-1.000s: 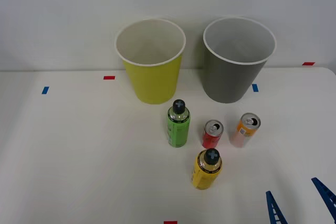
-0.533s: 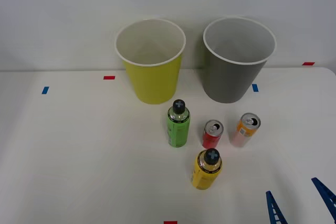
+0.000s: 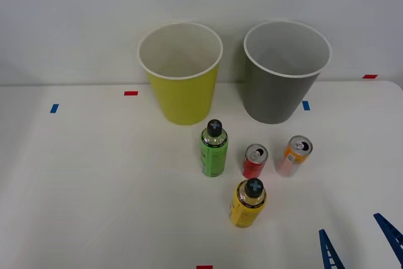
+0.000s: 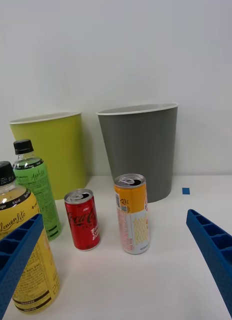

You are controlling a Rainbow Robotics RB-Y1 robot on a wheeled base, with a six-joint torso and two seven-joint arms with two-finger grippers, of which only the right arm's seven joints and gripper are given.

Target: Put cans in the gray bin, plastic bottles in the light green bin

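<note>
On the white table stand a red can (image 3: pixel 255 161) (image 4: pixel 83 218) and an orange-and-pink can (image 3: pixel 294 155) (image 4: pixel 132 213), both upright. A green bottle (image 3: pixel 214 148) (image 4: pixel 37 189) and a yellow bottle (image 3: pixel 249 203) (image 4: pixel 23 245), each black-capped, stand to their left and front. Behind them are the light green bin (image 3: pixel 181 74) (image 4: pixel 52 147) and the gray bin (image 3: pixel 284 71) (image 4: pixel 141 149), both upright and showing white insides. My right gripper (image 3: pixel 359 244) (image 4: pixel 116 267) is open at the front right, near the table's front edge, with nothing between its blue fingers (image 4: pixel 216 252).
Small red tape marks (image 3: pixel 130 93) and blue tape marks (image 3: pixel 54 108) dot the table (image 3: pixel 94 181). A plain white wall rises just behind the bins. Open tabletop stretches to the left of the bottles.
</note>
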